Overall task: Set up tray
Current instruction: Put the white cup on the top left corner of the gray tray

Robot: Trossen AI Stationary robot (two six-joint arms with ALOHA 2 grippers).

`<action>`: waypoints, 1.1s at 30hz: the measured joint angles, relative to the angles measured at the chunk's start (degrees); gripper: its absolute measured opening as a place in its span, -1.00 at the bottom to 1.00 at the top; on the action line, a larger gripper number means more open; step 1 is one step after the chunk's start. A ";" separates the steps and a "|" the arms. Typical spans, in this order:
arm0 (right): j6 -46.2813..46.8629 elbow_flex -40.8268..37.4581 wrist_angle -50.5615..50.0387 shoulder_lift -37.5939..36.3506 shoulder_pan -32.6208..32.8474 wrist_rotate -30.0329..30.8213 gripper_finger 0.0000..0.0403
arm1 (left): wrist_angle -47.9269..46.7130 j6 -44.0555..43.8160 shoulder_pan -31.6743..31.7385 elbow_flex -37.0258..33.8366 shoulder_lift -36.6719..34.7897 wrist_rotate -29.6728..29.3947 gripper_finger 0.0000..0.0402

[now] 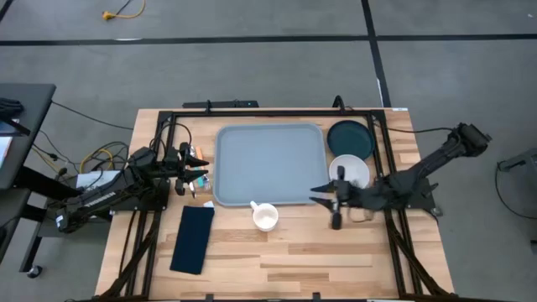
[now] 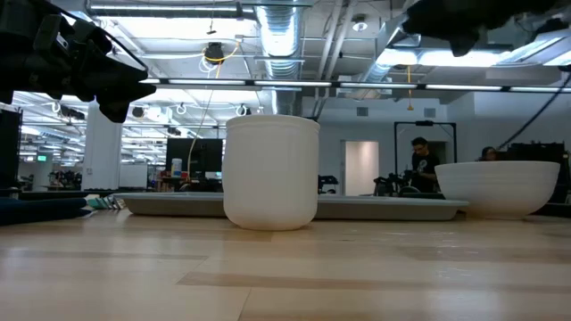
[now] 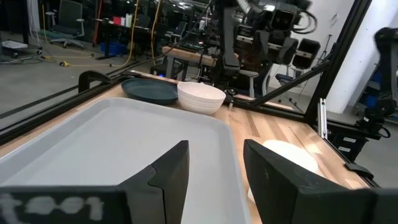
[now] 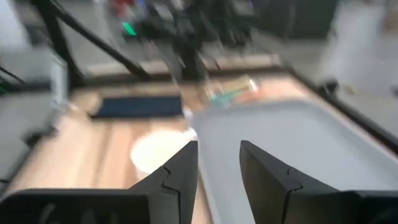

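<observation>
Tray [image 1: 268,164] was seen lying flat at the middle of the table [image 1: 294,260], toward its far side, with nothing on it. Setup was judged barely started, or not at all.

Items were still off the tray:
- white cup [image 1: 265,217] just off the near rim, upright
- white bowl [image 1: 349,170] just beside the right rim
- dark teal plate [image 1: 350,138] behind the bowl, at the far right corner
- navy napkin [image 1: 193,239] folded, near the front left, apart from the tray
- small colourful items [image 1: 200,170] by the left rim, possibly cutlery; could not be identified

Left gripper [image 1: 198,171] was held just left of the tray's left rim, fingers [image 3: 174,174] parted and empty in the wrist view. Right gripper [image 1: 323,194] was held over the tray's near right corner, beside the bowl, fingers [image 4: 184,168] likewise apart with nothing between them.

Remaining work, as judged: plate, bowl, cup, napkin and the small items were all still to be placed on the tray. Nothing was gripped yet. The cup was judged the nearest candidate for the right arm.
</observation>
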 joint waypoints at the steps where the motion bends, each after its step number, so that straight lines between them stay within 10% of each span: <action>1: 2.04 3.65 -5.01 2.39 -0.71 -0.13 -0.44 | 0.00 -0.01 -0.01 0.00 0.00 0.00 -0.30; 9: 10.20 24.40 -29.85 14.99 -6.43 -7.10 -0.44 | 0.00 0.00 0.00 0.00 0.00 0.01 -0.30; 20: 10.20 31.21 -32.93 23.40 -15.86 -31.59 -0.44 | 0.00 -0.01 -0.02 0.00 0.00 -0.01 -0.30; 33: 7.88 31.66 -32.57 26.65 -16.47 -32.55 -0.44 | 5.72 -4.02 -0.02 -0.66 0.02 -3.19 -0.30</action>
